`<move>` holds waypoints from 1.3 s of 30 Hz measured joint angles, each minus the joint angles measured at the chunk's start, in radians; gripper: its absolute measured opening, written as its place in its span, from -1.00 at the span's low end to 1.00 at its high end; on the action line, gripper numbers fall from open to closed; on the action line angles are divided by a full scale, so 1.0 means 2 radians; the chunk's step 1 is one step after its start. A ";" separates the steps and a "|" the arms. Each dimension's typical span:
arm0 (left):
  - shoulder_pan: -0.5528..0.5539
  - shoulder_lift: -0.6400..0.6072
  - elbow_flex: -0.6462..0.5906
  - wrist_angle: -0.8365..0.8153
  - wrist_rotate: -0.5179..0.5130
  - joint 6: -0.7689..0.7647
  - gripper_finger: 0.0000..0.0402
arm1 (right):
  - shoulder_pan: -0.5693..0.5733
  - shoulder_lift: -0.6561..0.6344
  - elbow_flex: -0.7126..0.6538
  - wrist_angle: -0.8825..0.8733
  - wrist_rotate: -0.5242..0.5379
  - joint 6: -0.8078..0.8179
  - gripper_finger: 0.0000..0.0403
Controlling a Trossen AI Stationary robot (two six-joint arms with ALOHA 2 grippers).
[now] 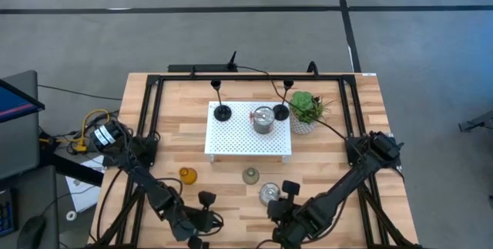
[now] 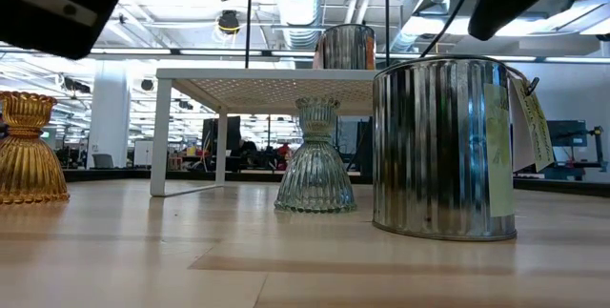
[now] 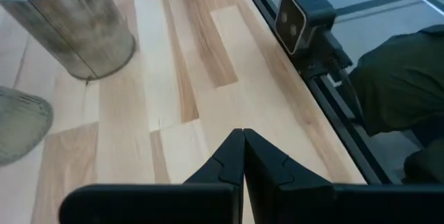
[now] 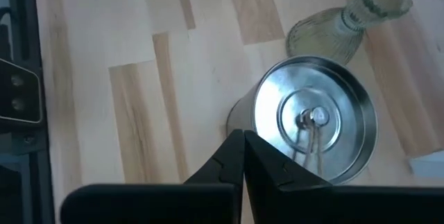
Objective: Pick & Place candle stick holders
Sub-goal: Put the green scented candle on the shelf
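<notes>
Evidently six holders are in play. On the tray (image 1: 231,147) stand one black holder (image 1: 222,112) and one silver cup (image 1: 263,119); a second black holder (image 1: 282,110) is seen at the tray's right edge, just beside the plant (image 1: 305,110), and whether its base rests on the tray cannot be told. On the bare surface (image 1: 362,126) nearer the arms stand the amber holder (image 1: 188,175), the grey-green holder (image 1: 250,176) and a second silver cup (image 1: 269,194).

All are upright, long axes vertical, mouths up. The silver cup is judged light, stiff and slippery: thin ribbed metal with a paper tag (image 2: 532,122) on one side and a small fitting at the centre of its floor. It would best be taken across the rim or by one wall, clear of the tag. Both glass pieces are judged heavier, brittle and slick; the narrow waist above the flared foot offers the surest hold. For the black pair, top-heaviness is likely; the thin stem should be pinched low.

The right tool (image 4: 243,141) is closed, nothing held, and hangs above the near silver cup (image 4: 316,123), with the grey-green holder (image 4: 350,19) beyond. The left tool (image 3: 243,141) is likewise closed and empty, over bare wood near the surface's front edge.
</notes>
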 joint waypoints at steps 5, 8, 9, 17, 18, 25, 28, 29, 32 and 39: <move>-0.003 0.000 -0.002 0.009 0.000 0.000 -0.97 | -0.001 0.000 0.000 0.000 0.003 -0.031 -0.86; -0.003 0.000 -0.002 0.011 0.000 0.000 -0.97 | -0.004 0.002 0.000 0.000 -0.001 -0.033 -0.69; -0.003 0.000 -0.002 0.011 0.001 0.000 -0.97 | -0.004 0.002 0.000 -0.001 -0.006 -0.033 -0.63; -0.003 0.000 -0.002 0.014 0.013 -0.001 -0.97 | -0.012 0.002 0.000 -0.003 -0.007 -0.042 -0.25; -0.003 0.000 -0.002 0.015 0.013 -0.001 -0.97 | -0.014 0.002 0.000 -0.003 -0.008 -0.044 -0.22; -0.003 0.000 -0.002 0.015 0.012 -0.001 -0.97 | -0.020 0.002 0.000 -0.003 -0.010 -0.042 -0.18; -0.003 0.000 -0.002 0.015 0.012 -0.004 -0.97 | -0.020 0.010 0.001 0.001 -0.020 -0.040 -0.23; -0.003 0.000 -0.002 0.015 0.012 -0.005 -0.97 | -0.020 0.012 0.000 -0.003 -0.023 -0.041 -0.24; -0.004 0.000 -0.003 0.017 0.012 -0.005 -0.97 | -0.020 0.024 0.002 0.011 -0.023 -0.042 -0.29; -0.003 0.000 -0.004 0.021 0.012 -0.005 -0.97 | -0.019 0.031 0.002 0.011 -0.007 -0.042 -0.45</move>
